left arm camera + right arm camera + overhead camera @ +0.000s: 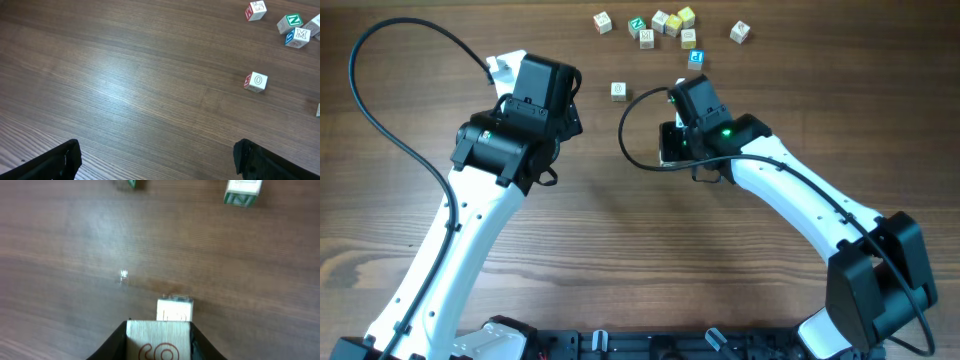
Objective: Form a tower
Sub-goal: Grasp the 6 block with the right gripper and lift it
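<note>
A whitish cube with a red mark [159, 345] is held between the fingers of the right gripper [159, 328]. The jaws are set narrow and are pressed on its two sides. This leaves the top and bottom faces free, as is needed for stacking.

Just ahead of the fingertips, and lower down, a second pale cube [174, 310] is seen on the table [75, 255]. This cube is judged to be the foot of the tower, and the held cube is meant to be set on it. Whether the two cubes touch cannot be told, because in the wrist view their edges meet. No tower of more than one cube is made out in any view, so the task is judged to be near its beginning.

The other loose cubes [660, 22] are scattered well ahead of the right hand, and two of them show at the far edge of its wrist view.

The left gripper [155, 152] is opened wide and nothing is held in it. It is placed over bare wood, probably so that the right arm is not hindered. One cube marked O [256, 81] lies ahead of this hand and to its right, well apart from the fingers. It is a likely piece to be taken later.
</note>
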